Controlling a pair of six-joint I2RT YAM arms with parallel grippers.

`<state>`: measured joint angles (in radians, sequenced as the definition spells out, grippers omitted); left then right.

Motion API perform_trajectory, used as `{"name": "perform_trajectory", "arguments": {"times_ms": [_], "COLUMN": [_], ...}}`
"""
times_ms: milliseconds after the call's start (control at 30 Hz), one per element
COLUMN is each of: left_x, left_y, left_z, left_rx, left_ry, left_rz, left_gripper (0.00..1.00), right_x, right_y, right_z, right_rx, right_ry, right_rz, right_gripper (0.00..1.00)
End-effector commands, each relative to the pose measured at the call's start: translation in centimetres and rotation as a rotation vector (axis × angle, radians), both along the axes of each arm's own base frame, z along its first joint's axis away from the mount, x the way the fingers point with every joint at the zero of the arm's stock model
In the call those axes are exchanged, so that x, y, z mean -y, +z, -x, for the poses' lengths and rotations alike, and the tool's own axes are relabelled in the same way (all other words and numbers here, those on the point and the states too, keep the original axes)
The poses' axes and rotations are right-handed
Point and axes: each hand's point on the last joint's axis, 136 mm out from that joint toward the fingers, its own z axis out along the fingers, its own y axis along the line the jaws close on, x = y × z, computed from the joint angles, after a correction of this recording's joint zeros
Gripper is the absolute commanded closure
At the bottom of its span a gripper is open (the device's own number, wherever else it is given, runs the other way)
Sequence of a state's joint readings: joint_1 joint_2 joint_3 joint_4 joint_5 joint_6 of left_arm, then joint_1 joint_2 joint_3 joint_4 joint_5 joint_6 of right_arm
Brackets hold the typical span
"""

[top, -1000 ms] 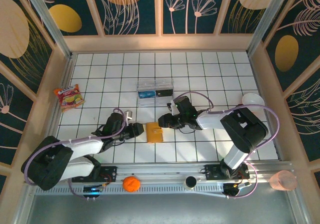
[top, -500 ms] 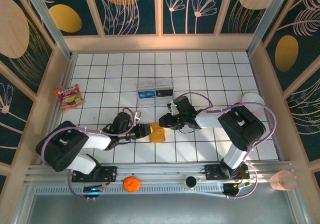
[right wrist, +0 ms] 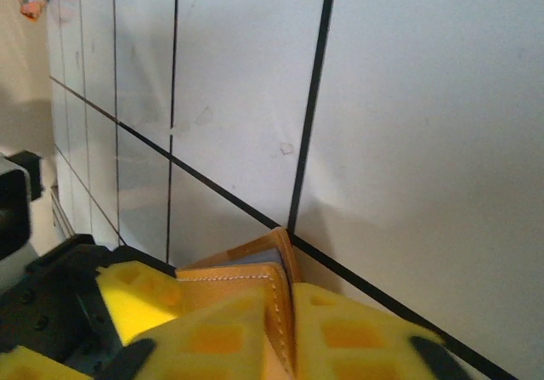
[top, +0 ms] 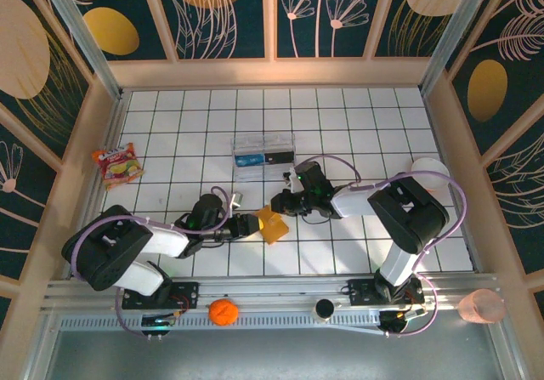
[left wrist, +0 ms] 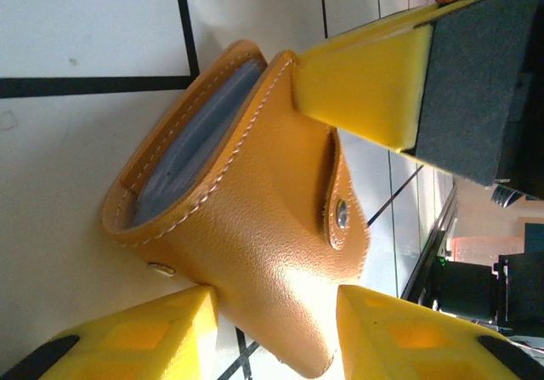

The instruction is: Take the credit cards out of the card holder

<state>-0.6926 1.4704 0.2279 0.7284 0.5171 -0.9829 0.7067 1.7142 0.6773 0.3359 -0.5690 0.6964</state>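
White tiled table (top: 357, 133): right gripper (right wrist: 285, 316) just clamped card holder (left wrist: 255, 227) flap; left gripper (top: 253, 225) still part open at its body; cards not out.

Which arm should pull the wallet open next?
Probably right: the right gripper pinches the open edge of the card holder, while the left gripper is still part open at its other end.

The card holder (top: 274, 224) no longer lies square on the surface (top: 340, 125): it's now turned diag., one side lifted. L end effector (top: 249, 225) has moved right, fingers still apart next to the holder. R end effector (top: 280, 204) has gone from apart to pinched on the top flap.
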Motion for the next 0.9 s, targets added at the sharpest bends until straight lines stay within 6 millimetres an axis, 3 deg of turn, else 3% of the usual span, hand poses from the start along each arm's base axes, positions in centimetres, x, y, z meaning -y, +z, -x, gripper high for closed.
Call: {"name": "perform_trajectory", "arguments": {"times_ms": [0,233,433,500,633,767,867], "left_x": [0.7,-0.9,-2.7,-2.9,-3.5,-3.0,-3.1], "left_y": [2.2,3.6,7.1,8.9,11.3,13.5,14.3], "left_z": [-0.9,-2.0,-3.6,-3.8,-4.5,-4.6,-4.7], "left_rx": [0.072,0.158,0.324,0.397,0.480,0.535,0.536], "left_ry": [0.012,0.096,0.218,0.236,0.274,0.246,0.243], "left_rz": [0.055,0.001,0.016,0.062,0.074,0.157,0.251], "left_gripper": [0.56,0.45,0.24,0.20,0.04,0.05,0.10], "right_x": [-0.9,0.4,0.9,0.9,1.4,1.6,1.1], "right_y": [0.6,2.3,7.2,9.3,13.6,18.1,20.2], "right_z": [2.0,0.7,-1.0,-1.6,-3.1,-3.7,-3.6], "right_rx": [-0.034,0.026,0.157,0.202,0.280,0.337,0.341], "right_ry": [0.082,0.054,0.050,0.043,0.006,-0.029,-0.031], "right_rz": [-0.062,-0.088,-0.190,-0.236,-0.335,-0.466,-0.554], "right_gripper": [0.96,1.00,1.00,1.00,1.00,1.00,1.00]}}
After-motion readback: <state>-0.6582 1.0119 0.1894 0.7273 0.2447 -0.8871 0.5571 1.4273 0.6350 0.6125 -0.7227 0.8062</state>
